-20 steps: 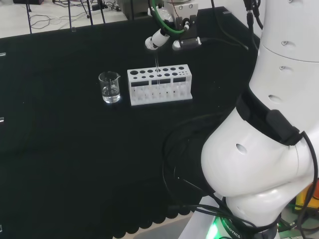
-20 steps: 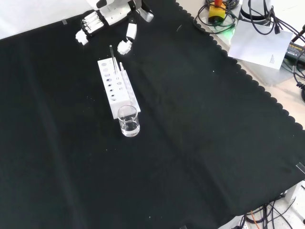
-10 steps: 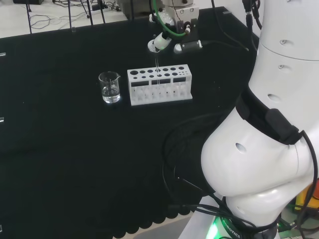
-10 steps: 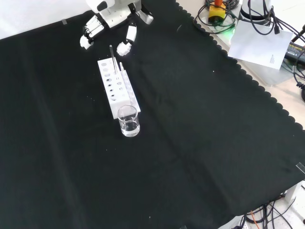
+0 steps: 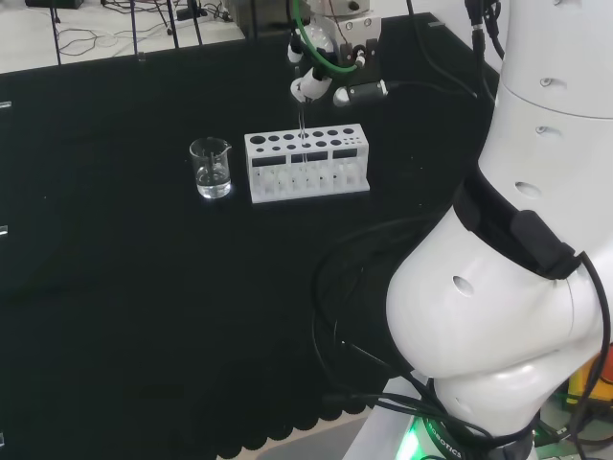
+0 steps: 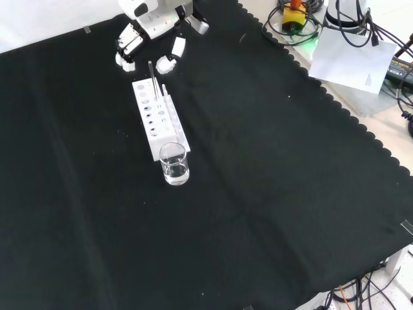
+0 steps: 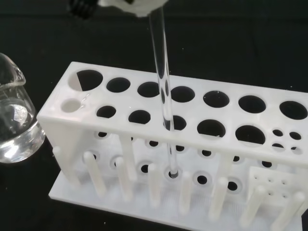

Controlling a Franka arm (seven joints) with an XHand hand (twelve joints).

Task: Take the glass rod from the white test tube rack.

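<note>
The glass rod [image 6: 153,82] stands upright in a hole of the white test tube rack [image 6: 153,139]. In the head view the rod [image 5: 303,129] rises from the middle of the rack [image 5: 335,182]. The hand [image 6: 151,19] hovers over the rack's far end, open. Its fingers [image 6: 124,55] and thumb [image 6: 169,61] sit on either side of the rod's top, apart from it. In the head view the hand [image 5: 309,86] is at the rod's upper part. The wrist view shows the rod [image 7: 163,91] close up, running down through the rack [image 7: 231,139] to its base, under a blurred part of the hand [image 7: 137,6].
A small glass beaker [image 6: 174,163] with a little clear liquid stands at the rack's near end in the front view, left of the rack in the head view [image 5: 211,169] and beside it in the wrist view [image 7: 14,120]. Black cloth [image 6: 271,194] lies all around.
The fingers have swung in toward the rod's top, narrowing the gap to the thumb. Rod, rack and beaker have not moved.
</note>
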